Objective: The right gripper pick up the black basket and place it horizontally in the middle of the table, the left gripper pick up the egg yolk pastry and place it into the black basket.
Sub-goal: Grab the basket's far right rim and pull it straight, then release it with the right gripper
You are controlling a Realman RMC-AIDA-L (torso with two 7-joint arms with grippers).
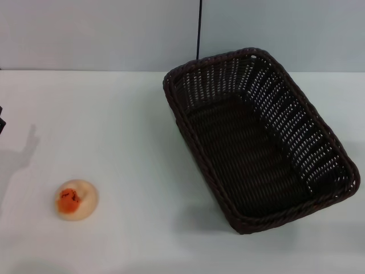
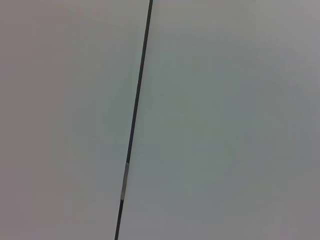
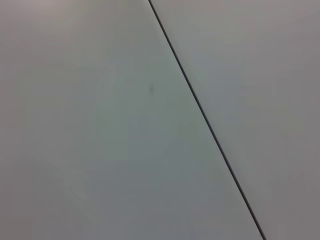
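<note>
The black basket [image 1: 256, 142] stands empty on the white table [image 1: 131, 131], right of centre, its long side running diagonally from the far middle to the near right. The egg yolk pastry [image 1: 76, 199] lies on the table at the near left, its orange-red patch facing up, well apart from the basket. Only a small black part of the left gripper [image 1: 1, 121] shows at the left edge of the head view, and it casts a shadow on the table beside it. The right gripper is out of view. Both wrist views show neither the basket nor the pastry.
A pale wall [image 1: 102, 34] rises behind the table's far edge, with a thin dark vertical line [image 1: 199, 28] above the basket. The left wrist view [image 2: 135, 120] and the right wrist view [image 3: 200, 110] show only a plain grey surface crossed by a dark seam.
</note>
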